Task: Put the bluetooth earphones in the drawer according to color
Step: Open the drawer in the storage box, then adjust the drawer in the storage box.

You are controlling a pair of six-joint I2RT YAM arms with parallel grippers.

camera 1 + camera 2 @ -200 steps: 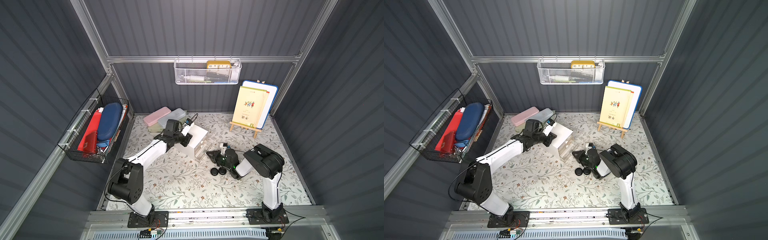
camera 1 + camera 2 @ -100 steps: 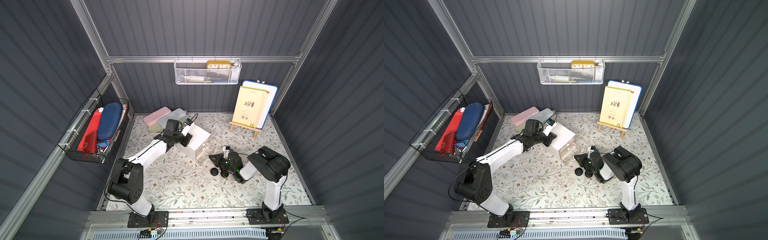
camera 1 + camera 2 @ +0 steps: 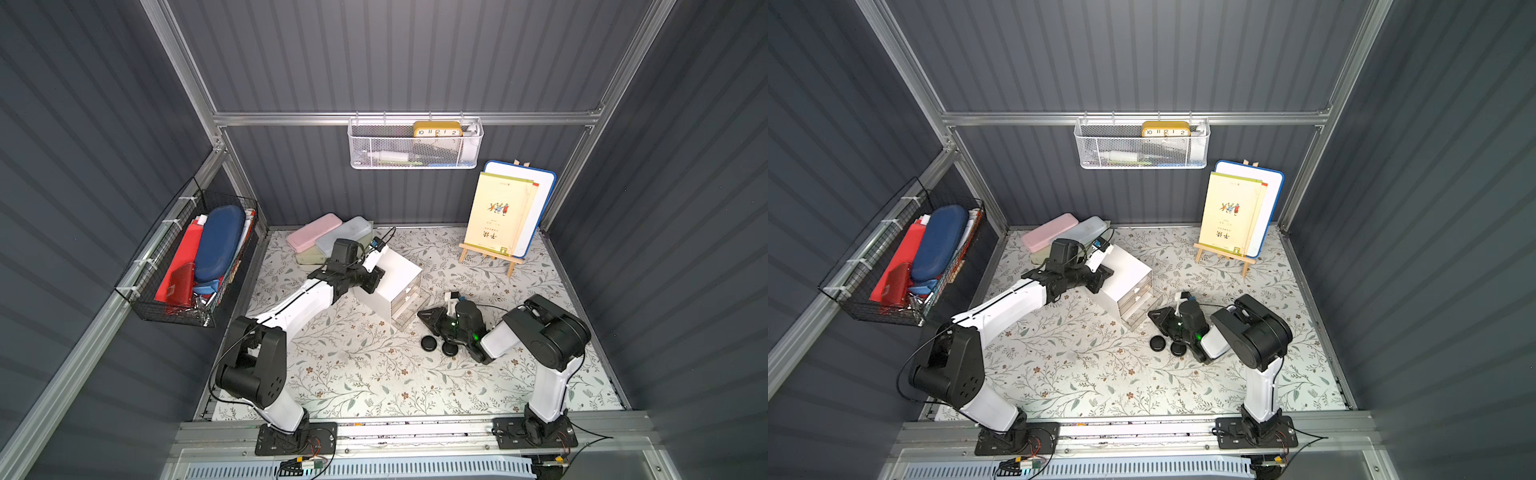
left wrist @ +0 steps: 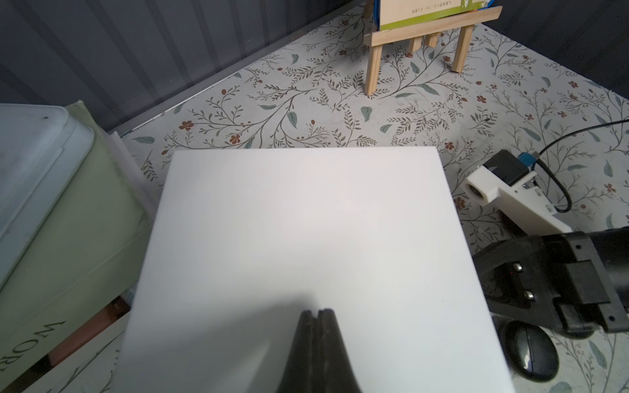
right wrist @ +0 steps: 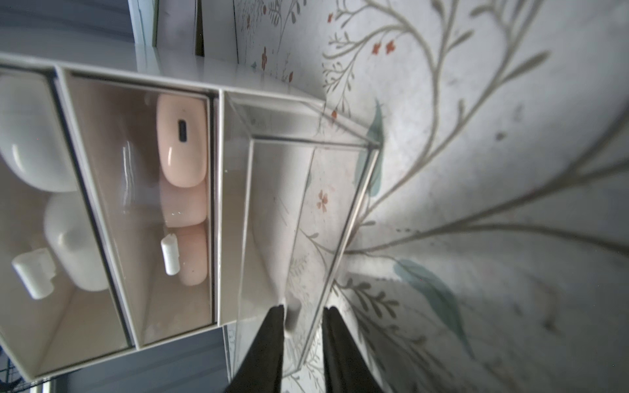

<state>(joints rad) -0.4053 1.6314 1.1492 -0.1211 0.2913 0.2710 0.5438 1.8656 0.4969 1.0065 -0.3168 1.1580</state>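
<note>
Currently your left gripper is pinched fully closed, its tips down at the white top of the drawer cabinet. Your right gripper stands narrowly parted astride the front wall of the pulled-out bottom drawer, and you can see no clamp on it. Pink earphones sit in the middle drawer and white earphones in the top one, while two black earphones lie on the floral mat just beside the right gripper.

Two earphone cases on the mat before the cabinet, further cases seemingly inside its drawers.
</note>
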